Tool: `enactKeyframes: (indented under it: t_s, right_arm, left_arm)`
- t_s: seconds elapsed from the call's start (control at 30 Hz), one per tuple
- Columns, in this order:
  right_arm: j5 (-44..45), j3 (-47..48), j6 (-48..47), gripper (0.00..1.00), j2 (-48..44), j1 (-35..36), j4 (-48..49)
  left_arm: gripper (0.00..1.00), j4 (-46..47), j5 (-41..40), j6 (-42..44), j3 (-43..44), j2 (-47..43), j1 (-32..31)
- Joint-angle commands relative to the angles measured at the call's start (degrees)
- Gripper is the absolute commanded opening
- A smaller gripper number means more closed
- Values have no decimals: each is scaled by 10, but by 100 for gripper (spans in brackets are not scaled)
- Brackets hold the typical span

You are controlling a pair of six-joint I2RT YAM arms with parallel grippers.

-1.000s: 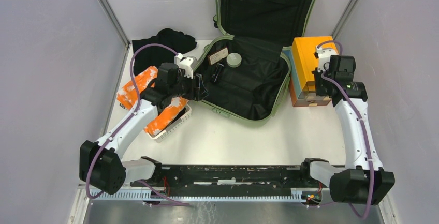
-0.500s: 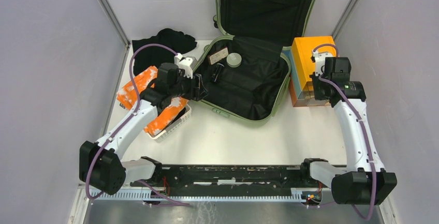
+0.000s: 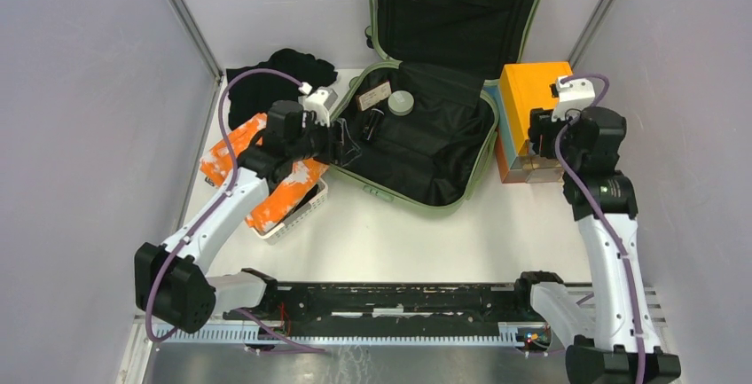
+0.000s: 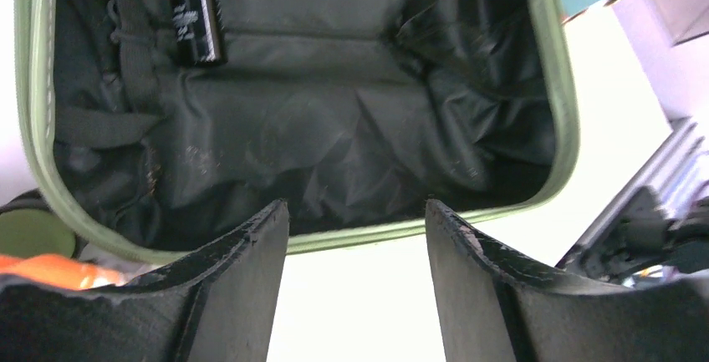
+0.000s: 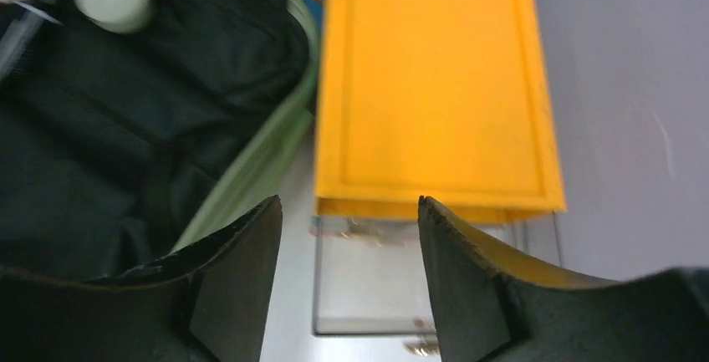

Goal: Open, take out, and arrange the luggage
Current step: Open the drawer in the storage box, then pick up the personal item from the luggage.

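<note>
The luggage point(image 3: 434, 149), a sage-green case with black lining, lies open; its lid point(image 3: 452, 11) leans on the back wall. Inside lie a pale round jar point(image 3: 401, 102), a small card point(image 3: 373, 95) and a black tube point(image 3: 372, 124). My left gripper point(image 3: 348, 149) is open at the case's left rim with nothing between its fingers. In the left wrist view that gripper point(image 4: 357, 211) hovers over the green rim point(image 4: 368, 235), and the tube point(image 4: 194, 11) lies further in. My right gripper point(image 5: 349, 205) is open and empty above the clear drawer point(image 5: 372, 282) of the orange box point(image 5: 435, 78).
A white basket point(image 3: 301, 211) holding orange packets point(image 3: 284, 191) sits left of the case, under my left arm. Black cloth point(image 3: 275, 78) lies at the back left. The orange box point(image 3: 532, 91) stands against the case's right side. Grey walls close in both sides.
My right gripper has opened and risen. The left arm has shifted only slightly.
</note>
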Motion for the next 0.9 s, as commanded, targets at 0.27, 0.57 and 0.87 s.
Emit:
enactKeyframes:
  t_s: [0.27,0.57,0.87]
  right_arm:
    - [-497,-229,196,96,-56,4,561]
    - [-435,-195,108,96,-34,70,451]
    - [-424,-226,105,96,-53,85,465]
  left_arm:
    - [76,-11,-109,-73,209,202,-42]
    - [76,-83,-313,21,398,422,-78]
    - [76,-106,-367,73,525,563,-81]
